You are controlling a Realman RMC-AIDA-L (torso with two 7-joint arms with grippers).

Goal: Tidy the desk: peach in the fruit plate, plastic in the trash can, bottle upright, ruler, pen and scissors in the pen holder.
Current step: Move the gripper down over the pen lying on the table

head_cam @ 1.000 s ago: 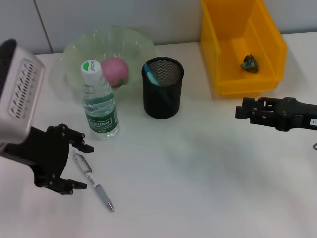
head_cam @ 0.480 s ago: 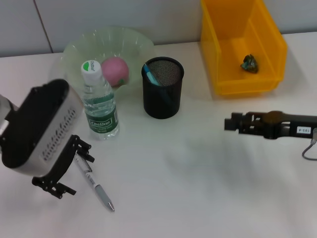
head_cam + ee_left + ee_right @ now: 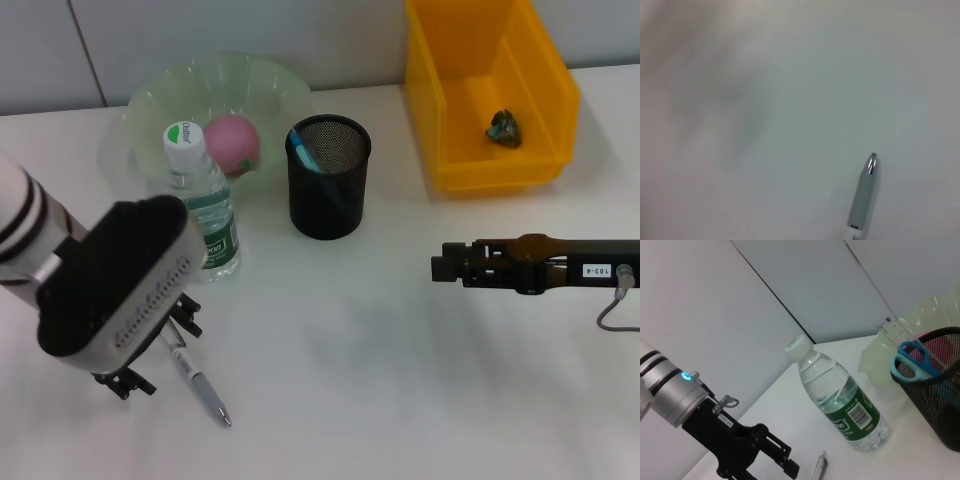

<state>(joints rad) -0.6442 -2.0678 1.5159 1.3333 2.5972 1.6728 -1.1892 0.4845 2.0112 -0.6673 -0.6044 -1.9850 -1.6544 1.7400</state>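
Spreading across the frame, the white desk (image 3: 380,340) carries everything. At upper right sits the yellow plastic bin (image 3: 487,90) with a crumpled plastic scrap (image 3: 503,127). At upper left, the translucent green fruit plate (image 3: 215,95) holds a pink peach (image 3: 233,142); the clear water bottle (image 3: 198,210) stands upright before it. The black mesh pen holder (image 3: 328,175) holds blue-handled scissors (image 3: 914,358). The left claw (image 3: 160,345), released, straddles the silver pen (image 3: 200,385) at lower left. Whether the right claw (image 3: 445,268) is clenched, I cannot tell.

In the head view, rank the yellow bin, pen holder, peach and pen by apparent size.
Largest to smallest:
1. yellow bin
2. pen holder
3. peach
4. pen, partly hidden by the left gripper, so its rank against the peach is unsure.
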